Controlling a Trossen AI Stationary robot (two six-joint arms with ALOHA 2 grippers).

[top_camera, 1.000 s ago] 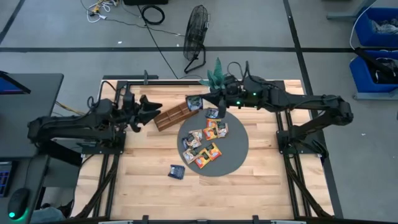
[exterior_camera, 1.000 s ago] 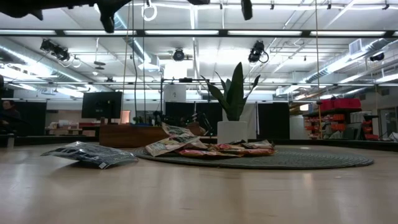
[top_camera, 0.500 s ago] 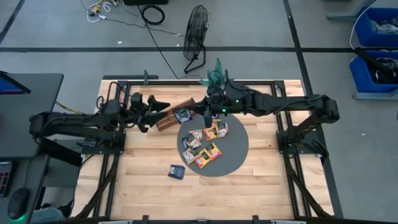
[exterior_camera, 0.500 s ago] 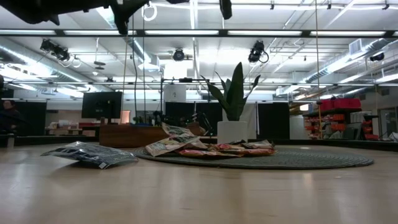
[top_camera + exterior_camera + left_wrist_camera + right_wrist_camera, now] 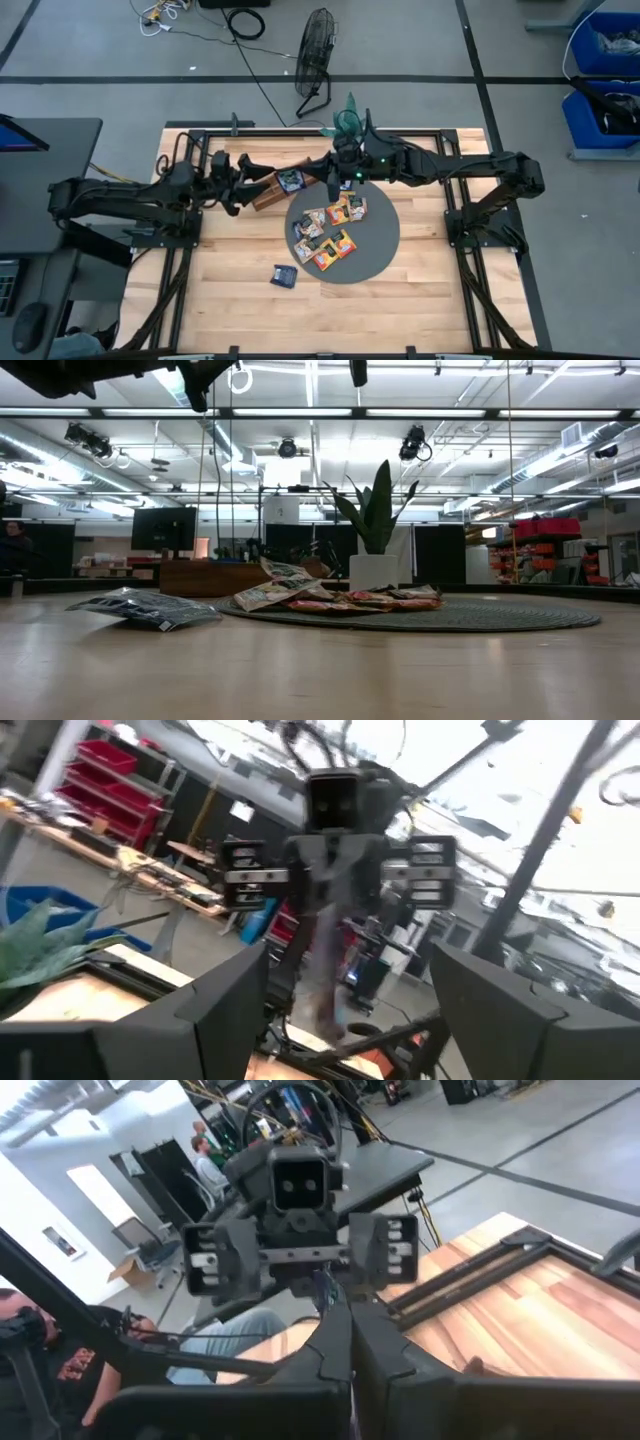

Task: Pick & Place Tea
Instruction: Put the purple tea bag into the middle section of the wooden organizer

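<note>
across the upper middle of the high view, your two arms meet almost tip to tip above the long wooden tray (image 5: 272,186). your left gripper (image 5: 268,172) reaches in from the picture's left with its fingers spread wide, nothing between them. your right gripper (image 5: 331,181) comes from the right with its fingers pressed together; in the right wrist view they (image 5: 350,1350) form one closed dark wedge pointing at the other arm's wrist.

a dark sachet (image 5: 291,181) shows between the two grippers, over the right end of the tray. whether it hangs from the closed right fingers or already rests on the tray, you probably cannot settle from these views.

most of the tea (image 5: 331,228) lies in a loose cluster on the round grey mat (image 5: 385,245), centre of the frame, orange-red and dark packets overlapping. one dark blue sachet (image 5: 284,276) sits alone on the bare wood of the table (image 5: 230,300), lower left of the mat. in the low view that stray sachet (image 5: 145,607) lies at left, the pile (image 5: 330,597) mid-frame, a potted plant (image 5: 376,525) behind it.
</note>
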